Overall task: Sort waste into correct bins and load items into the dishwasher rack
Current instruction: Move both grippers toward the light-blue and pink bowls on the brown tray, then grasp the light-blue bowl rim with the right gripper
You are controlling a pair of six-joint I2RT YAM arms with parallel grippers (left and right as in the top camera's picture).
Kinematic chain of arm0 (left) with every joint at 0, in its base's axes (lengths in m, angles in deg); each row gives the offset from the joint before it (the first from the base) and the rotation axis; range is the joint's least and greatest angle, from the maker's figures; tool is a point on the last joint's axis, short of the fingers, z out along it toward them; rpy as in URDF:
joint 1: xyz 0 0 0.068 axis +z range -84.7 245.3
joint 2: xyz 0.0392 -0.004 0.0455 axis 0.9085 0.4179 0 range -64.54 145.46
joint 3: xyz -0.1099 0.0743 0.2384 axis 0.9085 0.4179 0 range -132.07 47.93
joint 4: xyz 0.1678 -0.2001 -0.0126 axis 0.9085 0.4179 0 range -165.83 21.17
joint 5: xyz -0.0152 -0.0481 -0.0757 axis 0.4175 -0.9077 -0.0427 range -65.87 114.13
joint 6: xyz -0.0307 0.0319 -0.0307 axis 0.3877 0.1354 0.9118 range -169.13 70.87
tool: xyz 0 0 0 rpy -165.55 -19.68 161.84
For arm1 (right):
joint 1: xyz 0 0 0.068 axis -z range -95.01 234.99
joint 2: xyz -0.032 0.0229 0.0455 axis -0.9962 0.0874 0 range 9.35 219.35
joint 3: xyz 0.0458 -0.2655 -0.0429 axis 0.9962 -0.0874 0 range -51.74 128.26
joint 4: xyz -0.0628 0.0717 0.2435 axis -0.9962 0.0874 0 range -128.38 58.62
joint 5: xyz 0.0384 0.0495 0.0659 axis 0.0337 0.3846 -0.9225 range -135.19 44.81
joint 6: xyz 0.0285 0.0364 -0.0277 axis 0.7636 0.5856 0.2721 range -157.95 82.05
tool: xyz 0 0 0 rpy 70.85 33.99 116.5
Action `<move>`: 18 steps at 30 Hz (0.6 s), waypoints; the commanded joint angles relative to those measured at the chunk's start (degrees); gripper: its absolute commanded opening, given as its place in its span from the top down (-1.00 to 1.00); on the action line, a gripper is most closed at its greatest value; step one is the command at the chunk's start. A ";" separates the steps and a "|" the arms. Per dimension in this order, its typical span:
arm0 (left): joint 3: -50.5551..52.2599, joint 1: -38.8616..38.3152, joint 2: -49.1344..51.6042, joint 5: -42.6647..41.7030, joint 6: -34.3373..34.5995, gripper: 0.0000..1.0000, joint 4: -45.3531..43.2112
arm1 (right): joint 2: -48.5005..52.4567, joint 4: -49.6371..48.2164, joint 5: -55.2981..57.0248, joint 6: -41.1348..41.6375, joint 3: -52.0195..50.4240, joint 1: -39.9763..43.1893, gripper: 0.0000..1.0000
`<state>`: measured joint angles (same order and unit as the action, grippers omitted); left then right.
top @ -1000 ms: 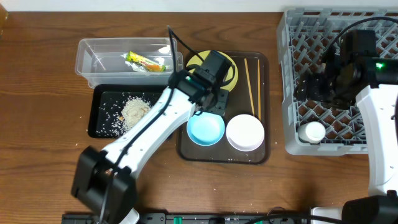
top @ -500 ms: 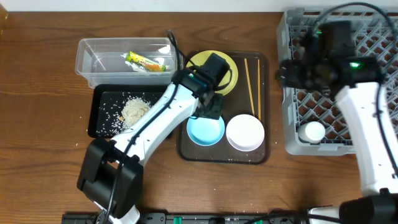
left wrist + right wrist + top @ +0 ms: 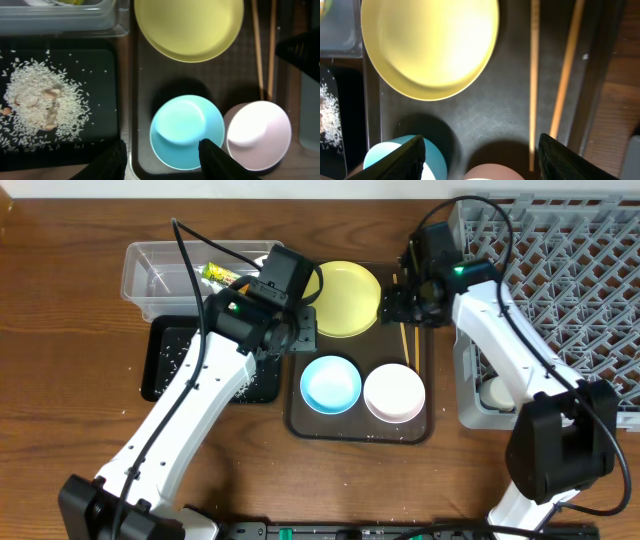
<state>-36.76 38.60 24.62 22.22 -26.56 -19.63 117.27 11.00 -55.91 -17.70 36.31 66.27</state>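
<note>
left gripper (image 3: 161,145): part open, empty, above left side of blue bowl (image 3: 186,131)
right gripper (image 3: 481,139): part open too, nothing held, above the gap between yellow plate (image 3: 430,45) and chopsticks (image 3: 534,75)
rice (image 3: 40,107): heaped in black tray (image 3: 107,65)

A brown wooden table (image 3: 60,430) fills nearly the whole overhead view, its grain running from left to right in darker and lighter streaks. Along the top edge of that frame a narrow pale strip (image 3: 200,188) runs behind the tabletop; whether it is a wall or a bare edge cannot be told. At the bottom edge, near the middle, lies a dark rail (image 3: 330,532) with small green marks. The light is even and soft, casting only faint, blurred shadows on the wood.
</note>
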 commanded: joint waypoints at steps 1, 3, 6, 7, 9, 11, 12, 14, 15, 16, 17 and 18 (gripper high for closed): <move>-0.24 1.36 0.52 1.55 0.48 0.00 0.35 | 0.46 0.50 -0.98 1.07 0.33 -2.49 -0.37; -0.24 2.32 0.52 1.57 0.48 0.00 0.35 | 0.48 1.92 -2.19 -1.29 0.33 -4.09 -0.36; -0.24 4.68 0.52 1.53 0.50 0.01 0.35 | 0.48 3.98 -1.77 -3.82 0.33 -6.95 -0.37; -0.24 5.46 0.52 1.49 0.55 0.07 0.37 | 0.57 4.50 -1.03 -3.80 0.33 -7.67 -0.37; -0.24 6.97 0.46 0.42 0.68 0.17 0.42 | 0.63 5.38 0.81 -3.72 0.33 -8.79 -0.38; -0.24 7.39 0.46 -2.05 0.63 0.20 0.42 | 0.63 5.40 0.76 -3.48 0.33 -8.70 -0.41; -0.24 7.23 0.48 -2.47 0.57 0.20 0.50 | 0.63 5.22 -0.52 -3.56 0.33 -8.39 -0.42; -0.24 6.56 0.48 -2.47 -0.24 0.20 0.74 | 0.63 5.05 -3.63 -4.17 0.33 -7.82 -0.40; -0.24 6.47 0.48 -2.34 -0.22 0.19 0.85 | 0.72 5.07 -4.59 -5.05 0.33 -7.80 -0.38; -0.24 6.49 0.48 -2.29 -0.20 0.19 0.96 | 0.76 5.07 -4.61 -5.84 0.33 -7.82 -0.36; -0.24 6.58 0.48 -2.05 -0.17 0.18 0.96 | 0.81 5.09 -4.61 -6.60 0.33 -8.09 -0.33; -0.24 6.80 0.48 -1.84 -0.17 0.18 0.94 | 1.01 5.09 -4.48 -7.80 0.33 -8.50 -0.29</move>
<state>-36.76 45.20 24.93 20.53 -26.45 -19.04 117.42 16.14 -58.69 -22.16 36.31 58.14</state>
